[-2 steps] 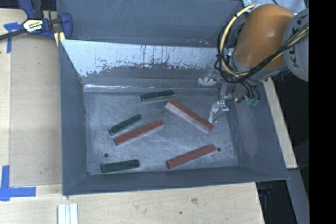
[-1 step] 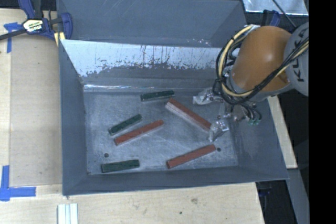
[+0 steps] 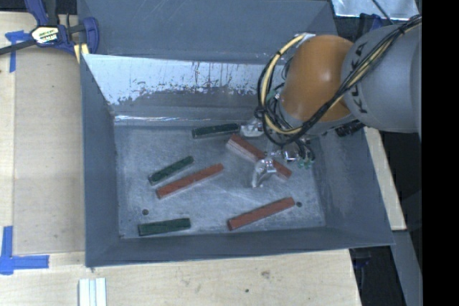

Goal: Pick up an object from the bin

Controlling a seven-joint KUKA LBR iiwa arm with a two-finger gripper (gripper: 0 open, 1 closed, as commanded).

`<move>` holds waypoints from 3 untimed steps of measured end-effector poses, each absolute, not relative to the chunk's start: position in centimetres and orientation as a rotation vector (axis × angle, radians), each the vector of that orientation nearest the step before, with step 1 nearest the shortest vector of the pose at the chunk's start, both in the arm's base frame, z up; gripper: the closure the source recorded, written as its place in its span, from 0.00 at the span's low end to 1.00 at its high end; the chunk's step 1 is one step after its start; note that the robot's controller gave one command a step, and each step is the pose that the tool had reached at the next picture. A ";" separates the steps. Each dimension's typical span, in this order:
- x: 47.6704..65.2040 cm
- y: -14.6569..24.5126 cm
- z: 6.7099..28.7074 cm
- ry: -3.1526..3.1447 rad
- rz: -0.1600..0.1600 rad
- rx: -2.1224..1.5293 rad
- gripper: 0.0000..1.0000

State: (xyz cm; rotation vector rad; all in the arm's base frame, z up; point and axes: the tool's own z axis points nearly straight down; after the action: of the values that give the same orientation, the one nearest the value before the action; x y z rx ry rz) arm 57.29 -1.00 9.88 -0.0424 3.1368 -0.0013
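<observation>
I see the hand (image 3: 264,174) near the bin's (image 3: 100,154) right wall, over a red bar (image 3: 241,147). I can't tell its grip. Other bars (image 3: 190,180) lie spaced out to its left.

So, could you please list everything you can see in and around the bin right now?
green sticks: 3, dark green; back, left of centre, front left
red sticks: 3, red-brown; mid-bin, front right, right beside the gripper
bin: 1, grey, holds all six sticks
arm: 1, grey with orange cover, reaching in from the right
gripper: 1, metal, low over the bin's right side
</observation>
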 end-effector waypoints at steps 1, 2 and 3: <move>50.0 -2.4 7.7 3.066 -0.004 -0.500 1.00; 50.1 -2.3 7.8 3.068 -0.004 -0.501 1.00; 49.9 -2.3 8.1 3.079 -0.002 -0.504 1.00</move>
State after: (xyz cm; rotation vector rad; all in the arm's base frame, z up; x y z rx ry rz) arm 49.89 -2.32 8.13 -0.5037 3.0786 -0.0024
